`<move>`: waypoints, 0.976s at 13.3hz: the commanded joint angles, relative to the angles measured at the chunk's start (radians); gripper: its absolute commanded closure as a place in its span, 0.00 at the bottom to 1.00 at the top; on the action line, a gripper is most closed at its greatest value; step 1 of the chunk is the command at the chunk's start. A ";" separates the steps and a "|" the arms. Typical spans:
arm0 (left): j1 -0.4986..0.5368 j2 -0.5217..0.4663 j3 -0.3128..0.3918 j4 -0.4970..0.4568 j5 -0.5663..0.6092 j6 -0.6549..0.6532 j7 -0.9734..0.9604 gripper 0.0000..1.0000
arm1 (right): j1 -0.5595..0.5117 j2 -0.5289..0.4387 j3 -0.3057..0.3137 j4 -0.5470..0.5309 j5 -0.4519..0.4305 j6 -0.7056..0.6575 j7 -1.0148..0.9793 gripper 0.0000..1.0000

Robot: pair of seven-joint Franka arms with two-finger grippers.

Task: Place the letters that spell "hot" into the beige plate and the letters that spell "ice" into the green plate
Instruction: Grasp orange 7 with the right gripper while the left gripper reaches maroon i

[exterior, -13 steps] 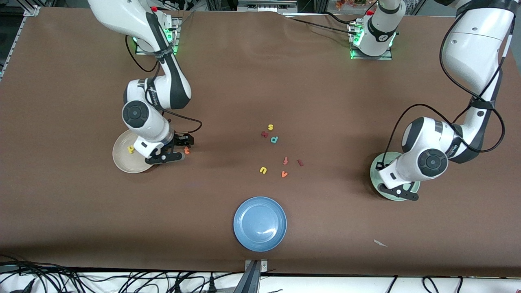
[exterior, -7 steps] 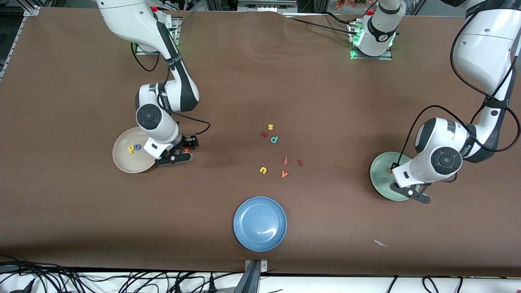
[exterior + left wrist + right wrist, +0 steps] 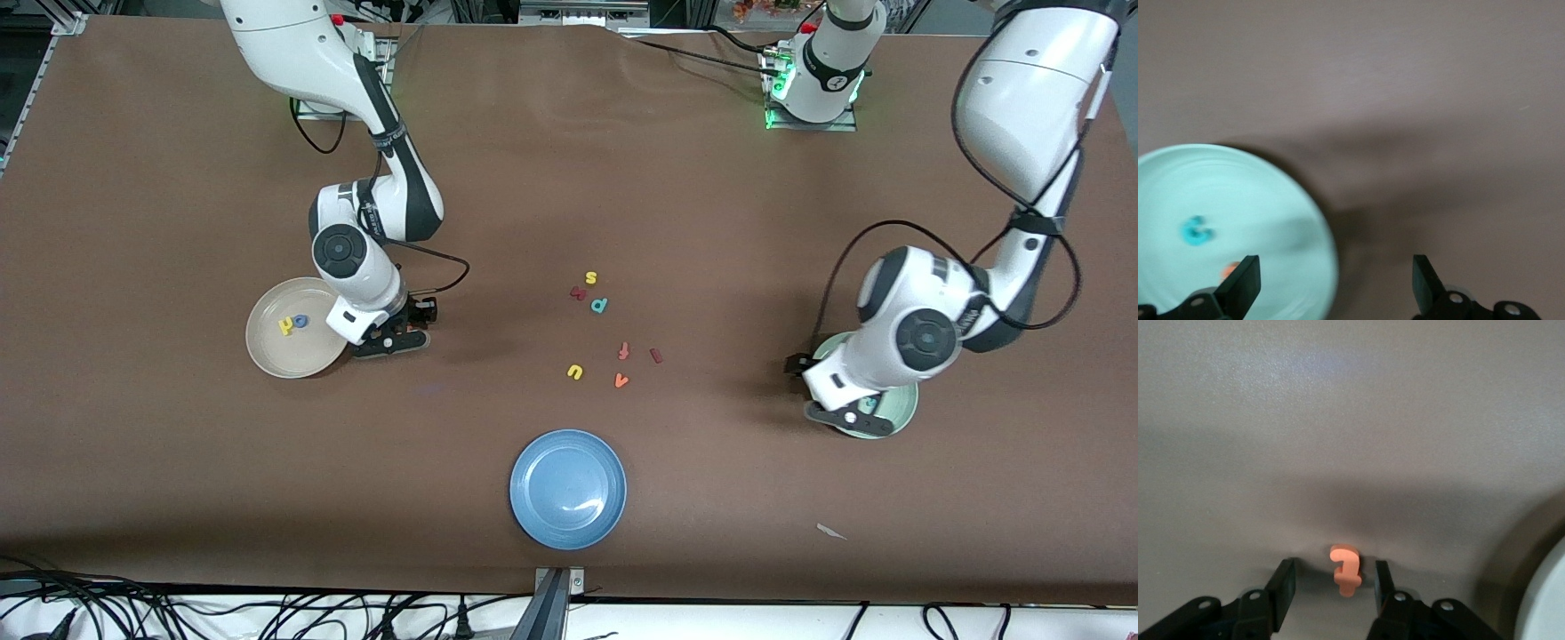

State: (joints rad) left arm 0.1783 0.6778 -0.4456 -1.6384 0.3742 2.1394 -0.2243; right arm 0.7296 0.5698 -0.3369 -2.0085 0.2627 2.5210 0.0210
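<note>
**Right gripper brackets the orange t; left gripper spread over the green plate**

Right gripper (image 3: pixel 1333 583) is down at the table just beside the beige plate (image 3: pixel 271 351), on the plate's side toward the table's middle. Its two fingers (image 3: pixel 1285 581) stand partly spread with the orange t (image 3: pixel 1344 570) between them; gaps show on both sides of the letter, so neither pad appears to be pressing it. In the front view the t is hidden under the gripper (image 3: pixel 397 331).

Left gripper (image 3: pixel 1335 283) hangs over the green plate (image 3: pixel 902 404) near the edge of the table at the left arm's end, fingers (image 3: pixel 1242 283) spread wide with nothing between them. One finger is over the plate, the other over bare table past the plate's rim.

Inside the beige plate lie the yellow h (image 3: pixel 285 326) and the blue o (image 3: pixel 301 321), just beside each other. Inside the green plate (image 3: pixel 1271 200) the left wrist view shows the teal c (image 3: pixel 1197 231) and a bit of an orange letter (image 3: pixel 1230 269) beside the finger, too blurred to read; the front view shows little of either, since the arm covers most of that plate.

The blue plate (image 3: pixel 568 488) sits near the table's edge closest to the front camera. Around the table's middle lie the yellow s (image 3: pixel 590 278), teal p (image 3: pixel 600 305), yellow u (image 3: pixel 575 372), red-orange f (image 3: pixel 624 350), orange v (image 3: pixel 621 380) and the dark red i (image 3: pixel 656 356), still on the table.
</note>
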 commanded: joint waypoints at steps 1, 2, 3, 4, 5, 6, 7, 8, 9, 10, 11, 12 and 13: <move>-0.089 -0.017 0.008 -0.012 -0.024 -0.006 -0.188 0.00 | -0.004 -0.007 0.004 -0.015 0.010 0.019 -0.012 0.50; -0.117 -0.012 0.008 -0.012 -0.052 -0.006 -0.244 0.00 | -0.004 -0.007 0.006 -0.019 0.010 0.019 -0.013 0.55; -0.140 -0.006 0.008 -0.009 -0.081 -0.004 -0.291 0.00 | -0.004 -0.007 0.006 -0.019 0.010 0.019 -0.013 0.64; -0.163 -0.004 0.008 -0.008 -0.104 -0.004 -0.337 0.00 | -0.004 -0.007 0.006 -0.019 0.012 0.019 -0.013 0.70; -0.184 0.002 0.008 -0.008 -0.127 -0.003 -0.396 0.00 | -0.006 -0.007 0.006 -0.021 0.012 0.019 -0.013 0.74; -0.210 0.012 0.008 -0.004 -0.136 0.003 -0.461 0.00 | -0.006 -0.007 0.006 -0.021 0.012 0.019 -0.012 0.80; -0.239 0.035 0.010 0.017 -0.136 0.007 -0.530 0.00 | -0.004 -0.008 0.004 -0.019 0.012 0.018 -0.012 0.84; -0.264 0.063 0.010 0.037 -0.136 0.007 -0.596 0.00 | -0.004 -0.011 0.004 -0.019 0.012 0.012 -0.013 0.85; -0.289 0.084 0.010 0.057 -0.139 0.008 -0.656 0.00 | -0.004 -0.019 0.004 -0.018 0.012 0.009 -0.012 0.85; -0.304 0.106 0.012 0.086 -0.138 0.008 -0.706 0.00 | -0.004 -0.037 0.001 -0.018 0.012 0.002 -0.012 0.85; -0.313 0.124 0.012 0.106 -0.138 0.008 -0.748 0.00 | -0.006 -0.062 -0.011 -0.015 0.012 -0.040 -0.006 0.85; -0.328 0.138 0.012 0.126 -0.138 0.008 -0.783 0.00 | -0.006 -0.086 -0.043 -0.009 0.012 -0.089 -0.004 0.85; -0.336 0.152 0.012 0.147 -0.138 0.008 -0.808 0.00 | -0.006 -0.109 -0.068 -0.003 0.012 -0.128 -0.006 0.85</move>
State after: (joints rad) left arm -0.1341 0.7857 -0.4450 -1.5697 0.2618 2.1600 -0.9848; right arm 0.7290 0.5326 -0.3654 -2.0055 0.2627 2.4735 0.0231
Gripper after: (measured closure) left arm 0.000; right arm 0.819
